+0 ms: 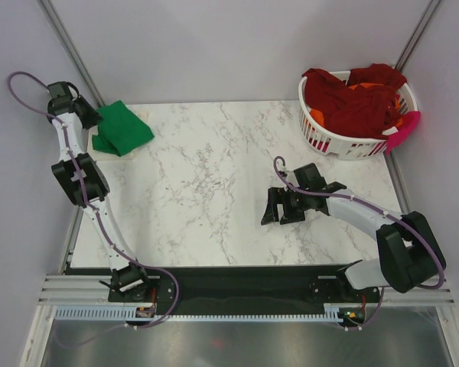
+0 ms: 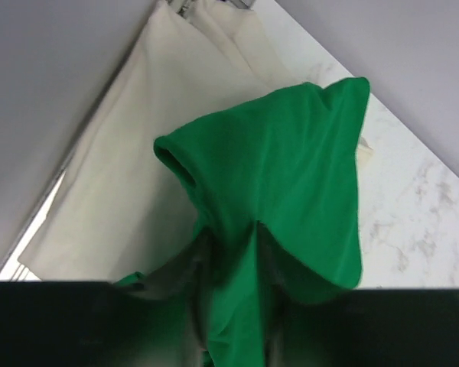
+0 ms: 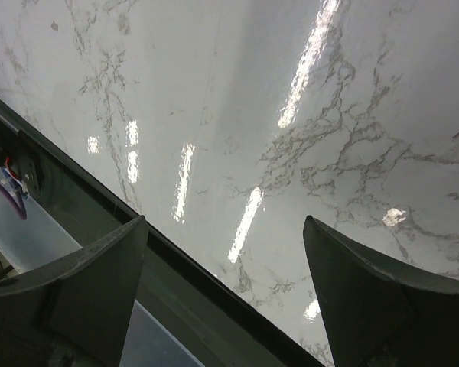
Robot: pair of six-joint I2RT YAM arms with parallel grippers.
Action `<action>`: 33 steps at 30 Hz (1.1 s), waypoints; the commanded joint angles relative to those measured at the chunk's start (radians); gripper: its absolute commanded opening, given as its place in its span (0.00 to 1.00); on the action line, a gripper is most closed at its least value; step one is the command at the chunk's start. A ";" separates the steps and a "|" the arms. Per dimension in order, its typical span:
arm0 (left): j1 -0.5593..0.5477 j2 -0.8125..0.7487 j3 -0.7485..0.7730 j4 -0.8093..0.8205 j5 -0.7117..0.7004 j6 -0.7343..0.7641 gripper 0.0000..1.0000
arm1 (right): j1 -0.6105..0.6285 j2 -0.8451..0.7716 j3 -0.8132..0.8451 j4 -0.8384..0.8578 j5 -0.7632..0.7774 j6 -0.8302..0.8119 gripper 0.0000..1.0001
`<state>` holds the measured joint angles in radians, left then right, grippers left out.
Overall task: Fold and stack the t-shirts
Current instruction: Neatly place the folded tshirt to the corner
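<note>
Top external view, 2 arms, 1 table.

Item 1: green shirt; folded, lying at the far left corner of the table, on the cream shirt, which is spread flat beneath it; likely the start of the stack.

Item 2: left gripper; reaches to the near-left edge of the green shirt; in the left wrist view the cloth lies below the fingers, which are slightly parted and opening, probably to set or straighten the fold.

Item 3: right gripper; low over bare table right of centre, touching no cloth; fingers spread wide apart, apparently waiting.

Item 4: white basket; far right corner; holds dark red shirts heaped over the rim, with orange cloth showing among them and pink cloth hanging outside.

Status: by judgement, 2 shirts at the stack, several unfolded in the basket; the next shirt lies nearest the right arm.
</note>
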<state>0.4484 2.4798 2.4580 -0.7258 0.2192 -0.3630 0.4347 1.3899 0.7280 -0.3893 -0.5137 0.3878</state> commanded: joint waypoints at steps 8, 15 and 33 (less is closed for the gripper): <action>0.174 0.073 -0.177 -0.041 -0.277 -0.108 0.75 | 0.004 0.017 0.010 0.013 0.015 -0.015 0.91; 0.254 -0.034 -0.278 -0.064 -0.316 -0.154 0.74 | 0.007 -0.009 0.011 0.010 0.014 -0.015 0.91; 0.366 -0.282 -0.387 -0.069 0.132 -0.208 0.86 | 0.035 -0.127 0.008 0.012 0.001 -0.013 0.92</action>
<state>0.5411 2.2951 2.0571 -0.7918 0.3058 -0.2935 0.4610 1.3079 0.7280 -0.3897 -0.5068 0.3878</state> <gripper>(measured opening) 0.858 0.921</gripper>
